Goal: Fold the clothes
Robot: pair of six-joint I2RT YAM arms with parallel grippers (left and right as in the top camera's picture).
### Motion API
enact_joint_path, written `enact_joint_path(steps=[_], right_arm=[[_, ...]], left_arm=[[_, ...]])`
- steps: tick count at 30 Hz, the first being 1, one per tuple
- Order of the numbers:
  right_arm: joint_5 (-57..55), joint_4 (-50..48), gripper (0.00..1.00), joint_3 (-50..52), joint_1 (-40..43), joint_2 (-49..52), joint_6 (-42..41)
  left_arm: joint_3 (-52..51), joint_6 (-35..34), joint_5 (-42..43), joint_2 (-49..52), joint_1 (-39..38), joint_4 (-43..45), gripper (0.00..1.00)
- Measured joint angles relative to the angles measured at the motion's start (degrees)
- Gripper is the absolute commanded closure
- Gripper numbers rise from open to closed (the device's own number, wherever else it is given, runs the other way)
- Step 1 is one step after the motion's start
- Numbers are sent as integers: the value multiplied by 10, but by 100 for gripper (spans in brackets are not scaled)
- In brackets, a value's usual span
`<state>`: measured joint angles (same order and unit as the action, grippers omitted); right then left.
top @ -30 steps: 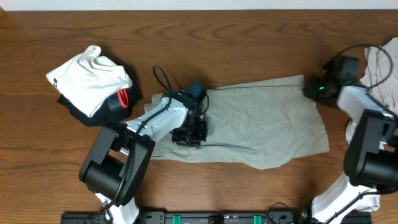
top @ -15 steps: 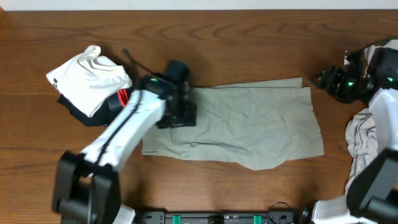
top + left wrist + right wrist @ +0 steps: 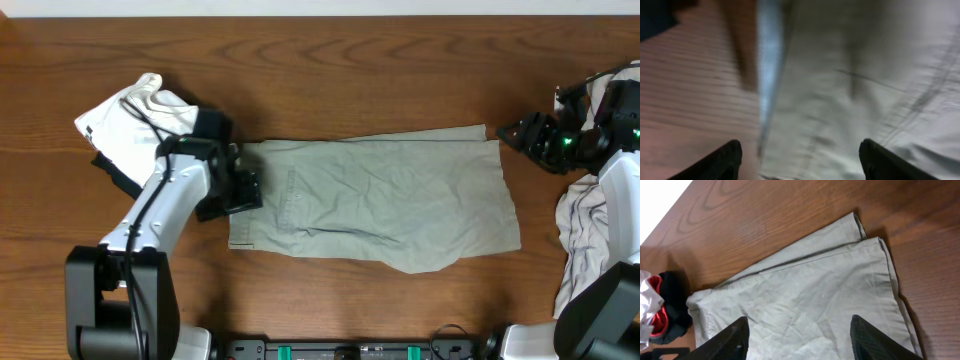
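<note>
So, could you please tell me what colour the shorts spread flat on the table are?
Grey-green khaki; the shorts show best overhead.

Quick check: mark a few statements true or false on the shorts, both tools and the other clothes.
The shorts lie flat on the table. True.
The left tool is shut on the shorts. False: it is open at their waistband end, holding nothing.
The right tool is open and empty. True.
The white garment lies on the shorts. False: it sits apart, to their left.
</note>
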<state>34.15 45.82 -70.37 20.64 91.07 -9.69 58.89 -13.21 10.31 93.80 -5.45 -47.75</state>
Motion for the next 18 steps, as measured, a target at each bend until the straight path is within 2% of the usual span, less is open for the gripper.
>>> enact_joint_path(steps=[6,12,17,18], right_arm=[[0,6,40,0,0,0,2],[0,7,40,0,0,0,2],[0,9,41,0,-3,0,2],[0,9,41,0,-4,0,2]], left_arm=[[-47,35,7,1,30,68,15],[-85,47,25,9,30,137,14],[-78,50,66,30,30,162,17],[-75,52,78,34,31,166,22]])
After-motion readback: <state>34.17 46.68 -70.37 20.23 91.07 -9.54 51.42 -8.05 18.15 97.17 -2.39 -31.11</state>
